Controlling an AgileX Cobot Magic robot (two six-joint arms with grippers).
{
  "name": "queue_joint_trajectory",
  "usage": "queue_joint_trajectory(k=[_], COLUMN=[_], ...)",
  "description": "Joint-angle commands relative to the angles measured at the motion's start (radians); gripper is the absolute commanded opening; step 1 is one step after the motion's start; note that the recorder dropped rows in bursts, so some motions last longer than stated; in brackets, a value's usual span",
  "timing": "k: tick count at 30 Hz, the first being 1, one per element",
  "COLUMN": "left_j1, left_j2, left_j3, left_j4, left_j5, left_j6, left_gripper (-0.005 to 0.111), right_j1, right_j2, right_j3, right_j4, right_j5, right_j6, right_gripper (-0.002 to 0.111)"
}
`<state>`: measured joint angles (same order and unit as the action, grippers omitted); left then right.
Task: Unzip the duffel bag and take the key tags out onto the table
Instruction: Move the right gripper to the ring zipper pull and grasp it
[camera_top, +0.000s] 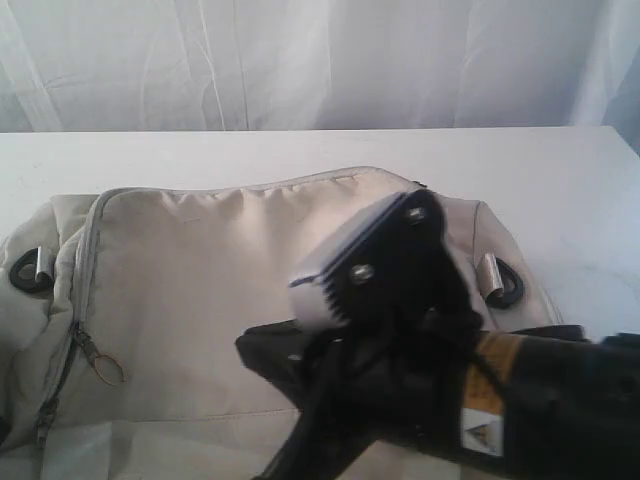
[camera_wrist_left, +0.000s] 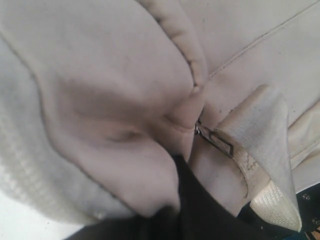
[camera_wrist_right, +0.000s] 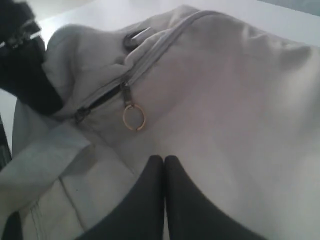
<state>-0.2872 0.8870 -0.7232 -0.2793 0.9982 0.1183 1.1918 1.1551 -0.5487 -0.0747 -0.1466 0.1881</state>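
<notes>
Black right arm (camera_top: 470, 390) looms nearest, over the duffel bag (camera_top: 220, 280) slumped on the white worktop (camera_top: 300, 155). At its left end the left pincer (camera_wrist_left: 182, 205) is buried in bunched cloth; its gape I cannot tell. Rightward, the zipper ring (camera_wrist_right: 133, 117) hangs by a barely parted zip, the right pincer (camera_wrist_right: 164, 167) pressed shut, empty. Limp, light fabric likely drags; grip that stiff ring. No key tags show.

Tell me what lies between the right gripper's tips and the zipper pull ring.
Only bare duffel bag fabric separates the right gripper from the zipper pull ring, as the right wrist view shows.
</notes>
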Motion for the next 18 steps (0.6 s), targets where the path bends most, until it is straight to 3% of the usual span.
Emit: queue_joint_trajectory(k=[1,6,11,18], left_j1=[0.0,0.0,0.0,0.0], left_j2=[-0.015,-0.015,-0.015,-0.015], left_j3=[0.002,0.002,0.002,0.002], left_j4=[-0.026,-0.026,-0.026,-0.026], left_j5=[0.021,0.019,0.016,0.014], left_j6=[0.014,0.014,0.017,0.019], left_gripper=[0.0,0.0,0.0,0.0], right_j1=[0.014,0.014,0.014,0.014], right_j2=[0.184,0.339,0.447,0.509], right_j3=[-0.049,-0.09,-0.158,-0.243], right_j4=[-0.049,-0.047,-0.053,-0.098], right_j5=[-0.137,-0.279,-0.363,-0.346], right_j6=[-0.011,-0.002,-0.008,0.0], right_gripper=[0.01,0.03,0.059,0.064])
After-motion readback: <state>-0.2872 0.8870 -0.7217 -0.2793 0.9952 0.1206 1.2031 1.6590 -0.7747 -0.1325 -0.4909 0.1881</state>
